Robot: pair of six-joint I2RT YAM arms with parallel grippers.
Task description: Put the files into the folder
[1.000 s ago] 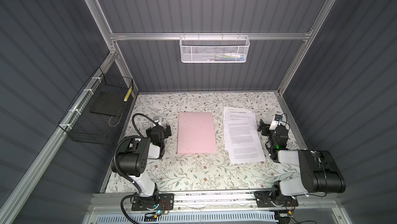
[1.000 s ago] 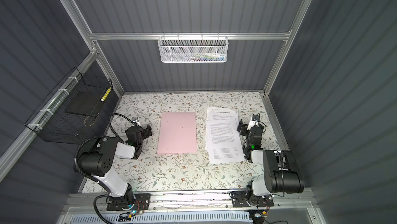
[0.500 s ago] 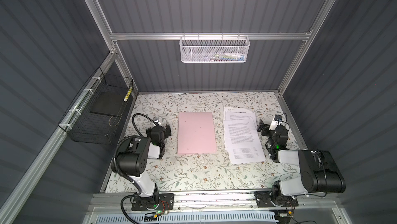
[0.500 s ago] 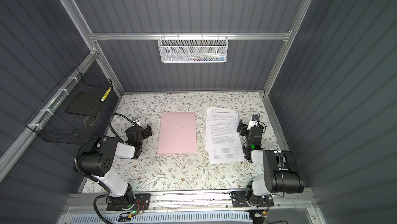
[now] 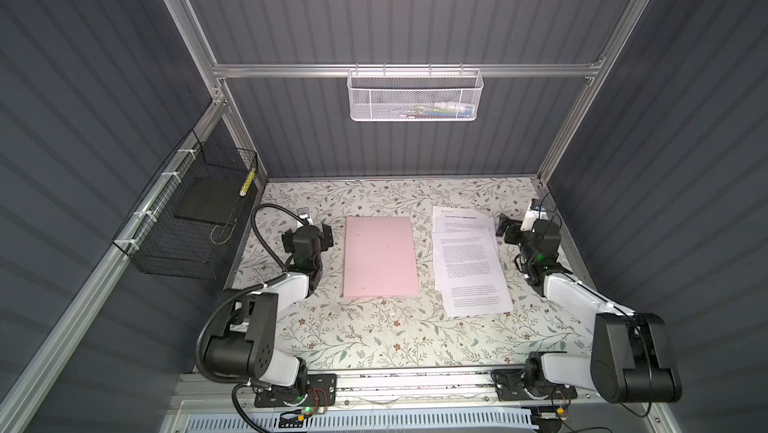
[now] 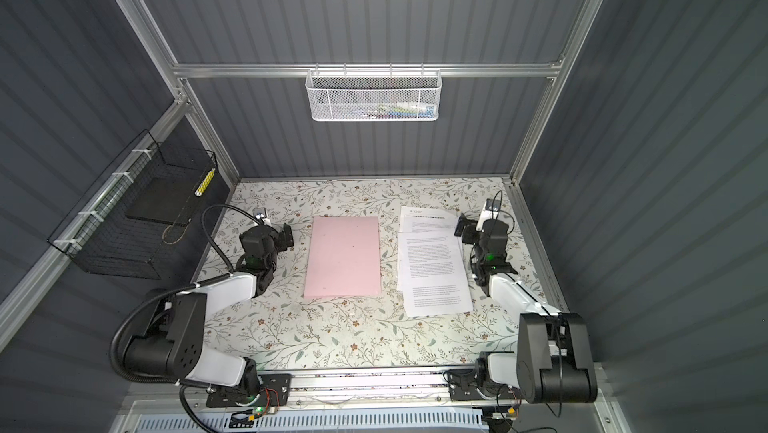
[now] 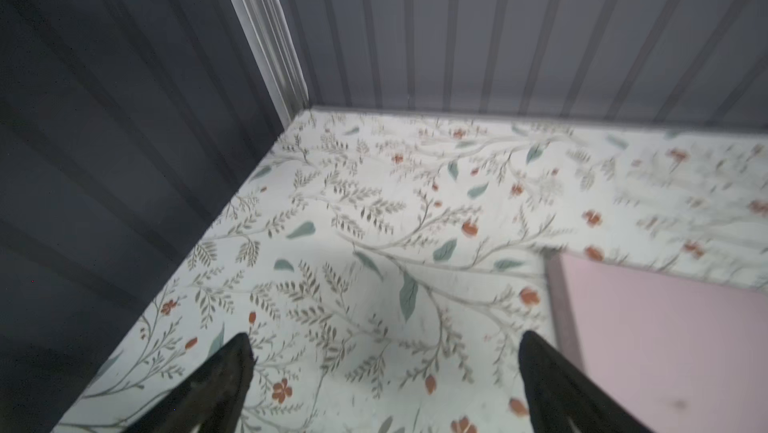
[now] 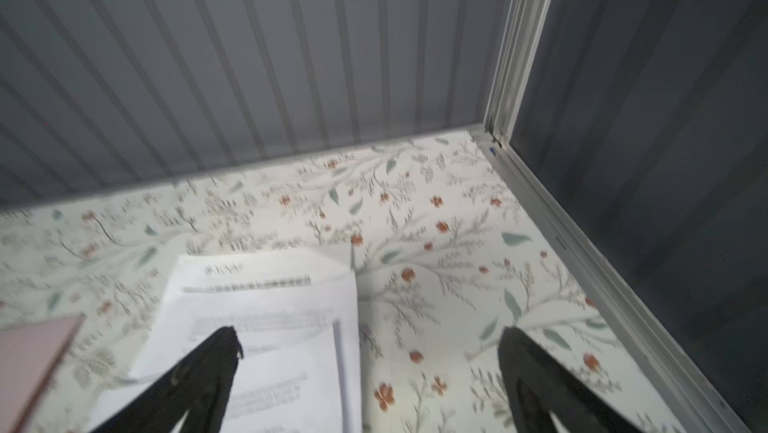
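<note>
folder (image 5: 380,256): closed and flat at the middle of the bench (image 5: 374,327), long axis running front edge to back edge.
files (image 5: 469,262): loosely fanned just right of the folder, a bare strip between them; same axis, header toward the back edge.
left gripper (image 7: 384,348): jaws spread, empty, over bare bench between the left edge and the folder.
right gripper (image 8: 370,339): jaws spread, empty, straddling the right edge of the files.
open room: bare bench along the front and back edges.
</note>
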